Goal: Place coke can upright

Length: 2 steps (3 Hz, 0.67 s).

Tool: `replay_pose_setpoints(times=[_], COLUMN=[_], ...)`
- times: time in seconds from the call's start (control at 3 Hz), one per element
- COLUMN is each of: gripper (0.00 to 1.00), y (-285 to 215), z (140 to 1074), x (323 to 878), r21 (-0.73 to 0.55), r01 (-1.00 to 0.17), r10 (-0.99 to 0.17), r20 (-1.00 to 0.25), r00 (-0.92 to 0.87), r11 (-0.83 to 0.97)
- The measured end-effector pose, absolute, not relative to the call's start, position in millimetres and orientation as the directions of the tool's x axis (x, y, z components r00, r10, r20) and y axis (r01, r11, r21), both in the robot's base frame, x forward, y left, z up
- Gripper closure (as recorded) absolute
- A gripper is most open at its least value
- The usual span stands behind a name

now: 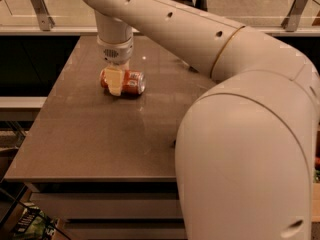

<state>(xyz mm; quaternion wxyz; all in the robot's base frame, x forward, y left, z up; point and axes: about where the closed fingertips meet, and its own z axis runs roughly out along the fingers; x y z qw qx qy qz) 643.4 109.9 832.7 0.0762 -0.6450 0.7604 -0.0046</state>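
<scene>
Gripper (115, 82): directly over left end of coke can (132, 83); whether clenched, cannot tell. Can lies sideways on table (100, 144), long axis 9-to-3 o'clock, bulk toward 3.

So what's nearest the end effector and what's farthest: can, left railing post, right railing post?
The end effector is down at the table's far left part.
1. The can, right at it.
2. The left railing post, behind and left.
3. The right railing post, far across right.
</scene>
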Motion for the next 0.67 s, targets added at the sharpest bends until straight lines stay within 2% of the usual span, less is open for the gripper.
replay_pose_setpoints(times=[0.67], gripper=[0.87], y=[112.5], z=[828.8], x=[645.3], r21=[-0.107], r01=[-0.980], r10=[-0.981], r20=[-0.115], r00=[-0.154], r11=[0.167])
